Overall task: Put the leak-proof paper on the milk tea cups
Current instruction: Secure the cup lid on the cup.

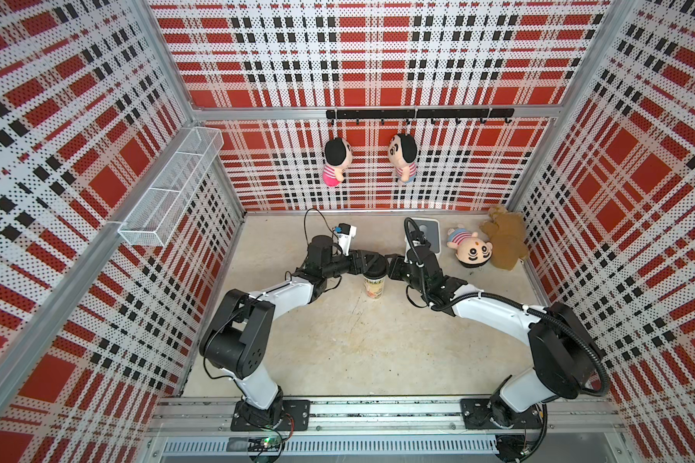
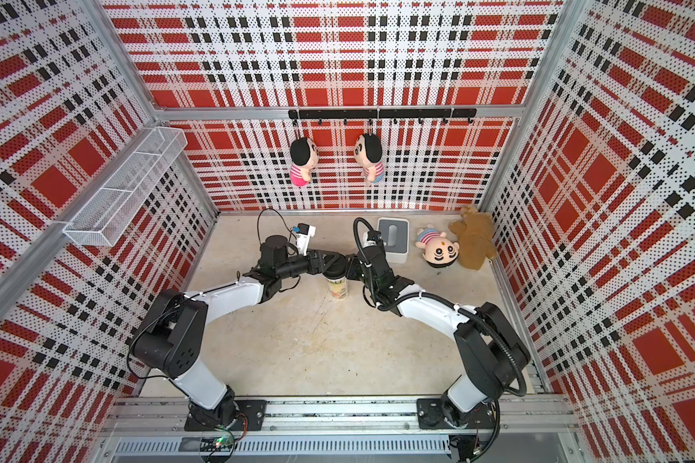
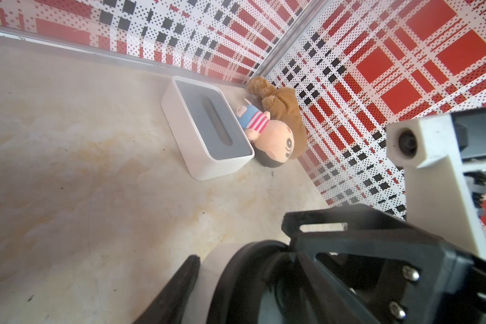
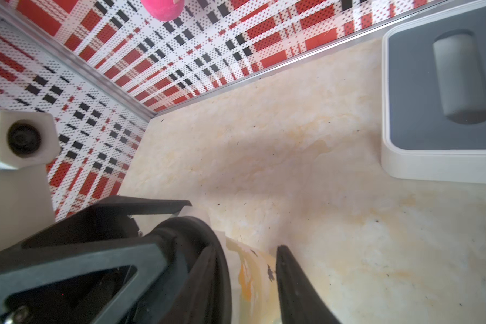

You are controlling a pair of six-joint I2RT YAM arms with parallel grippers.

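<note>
paper cup (image 1: 375, 282), tapered, beige print, upright mid-floor, capped by glossy black round lid (image 1: 376, 262), thin white paper (image 4: 218, 234) peeking beneath. left gripper (image 1: 372, 259), right gripper (image 1: 387, 260) straddling rim, grip unclear.

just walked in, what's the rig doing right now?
Both arms meet over the milk tea cup mid-table. A black lid sits on its top, with white leak-proof paper peeking out beneath. The left gripper is at the lid; the right gripper straddles the cup's upper wall. Whether either is gripping is unclear.
</note>
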